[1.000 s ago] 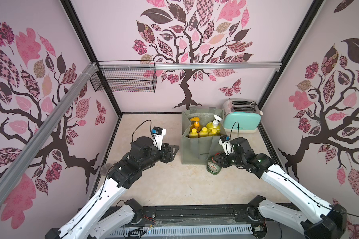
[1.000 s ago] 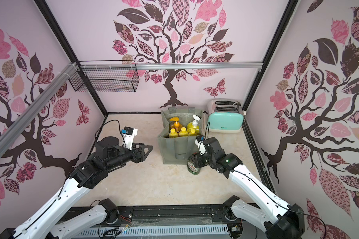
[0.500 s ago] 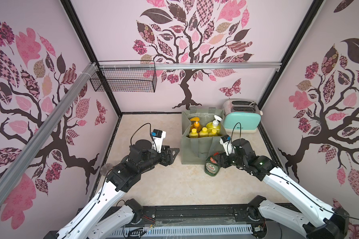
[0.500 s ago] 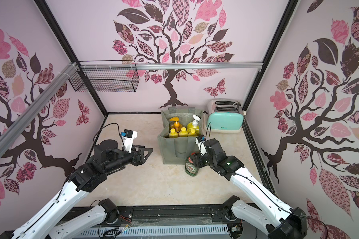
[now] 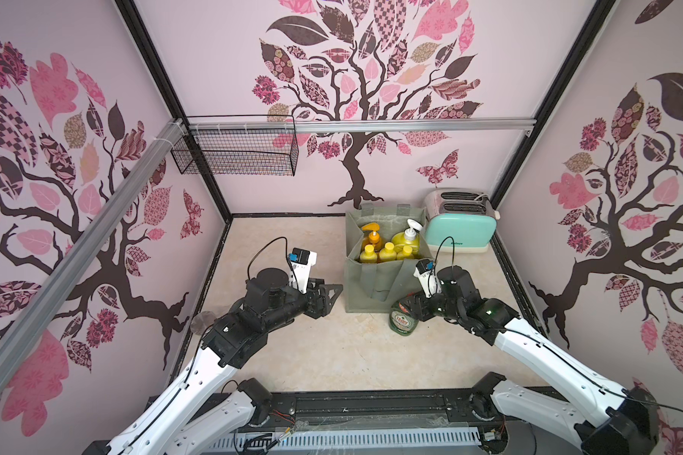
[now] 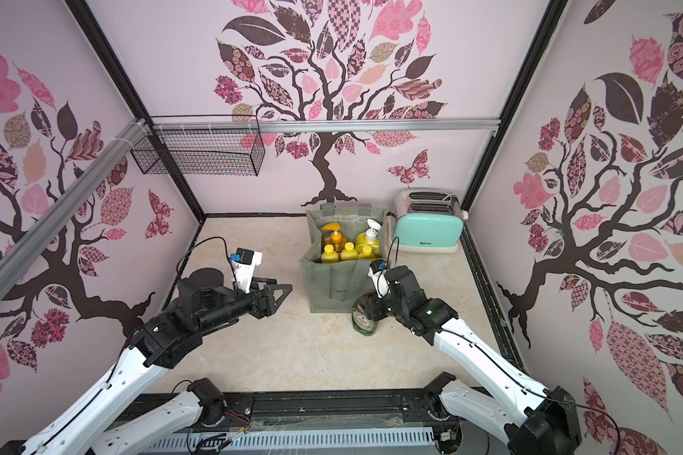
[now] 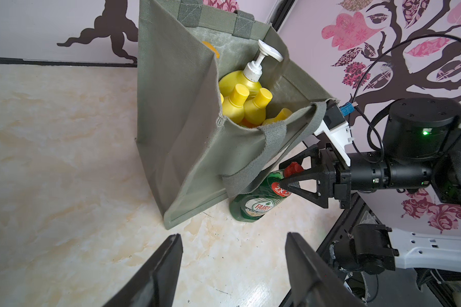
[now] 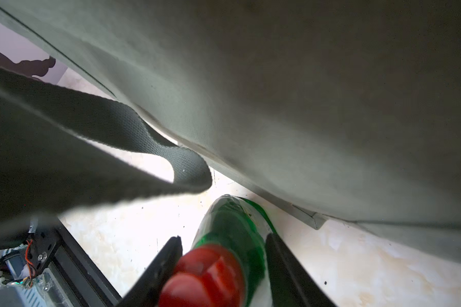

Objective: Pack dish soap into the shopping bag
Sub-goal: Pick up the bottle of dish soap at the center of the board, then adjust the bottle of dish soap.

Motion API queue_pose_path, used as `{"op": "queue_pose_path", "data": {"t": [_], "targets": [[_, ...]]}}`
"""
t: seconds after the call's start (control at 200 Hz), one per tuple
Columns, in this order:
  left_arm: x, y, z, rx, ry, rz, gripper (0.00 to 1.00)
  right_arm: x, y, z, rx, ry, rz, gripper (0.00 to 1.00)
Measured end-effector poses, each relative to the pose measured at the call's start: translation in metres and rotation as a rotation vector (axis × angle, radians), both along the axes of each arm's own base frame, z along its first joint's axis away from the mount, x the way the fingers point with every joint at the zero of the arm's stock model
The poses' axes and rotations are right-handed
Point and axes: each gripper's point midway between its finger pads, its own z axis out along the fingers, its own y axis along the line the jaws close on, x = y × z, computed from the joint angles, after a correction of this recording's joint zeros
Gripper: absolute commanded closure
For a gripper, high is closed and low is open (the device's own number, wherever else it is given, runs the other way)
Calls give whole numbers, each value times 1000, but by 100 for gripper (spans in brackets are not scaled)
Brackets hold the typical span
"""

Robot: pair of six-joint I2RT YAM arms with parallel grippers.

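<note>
Right hand (image 7: 281, 174) pinching green Fairy bottle (image 7: 253, 207) beside bag (image 7: 176, 133) base edge; left hand (image 7: 232, 236) spread.

Pink walls (image 5: 221, 59) with tree decals (image 5: 355, 173) enclose a marbled beige floor (image 5: 312, 354), a hanging wire basket (image 5: 233, 157), a mint toaster (image 5: 462, 232).

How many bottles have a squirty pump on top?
2. The orange pump bottle stands inside the shopping bag, toward its back. The big yellow bottle with the white pump stands right beside it. More could hide lower in the bag.
</note>
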Motion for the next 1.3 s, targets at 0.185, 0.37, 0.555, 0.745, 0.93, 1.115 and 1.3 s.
{"op": "queue_pose_path", "data": {"t": [0.185,0.37,0.555,0.745,0.93,1.115,1.3], "targets": [[-1,-1,1,-1,-3,-5,33,-8,1,5,11,-2,19,83],[-2,0,3,-2,-15,-6,33,-28,-10,12,-11,45,28,92],[0,2,3,8,-22,3,33,-40,-8,69,45,14,64,99],[16,-2,18,38,-31,34,33,-52,-3,160,163,-109,121,100],[23,-24,64,-8,-115,-49,12,-62,4,245,269,-222,187,100],[-4,-41,104,-100,-205,-217,5,-60,14,293,310,-250,230,100],[-39,-40,101,-119,-286,-267,2,-41,33,284,304,-183,253,100]]}}
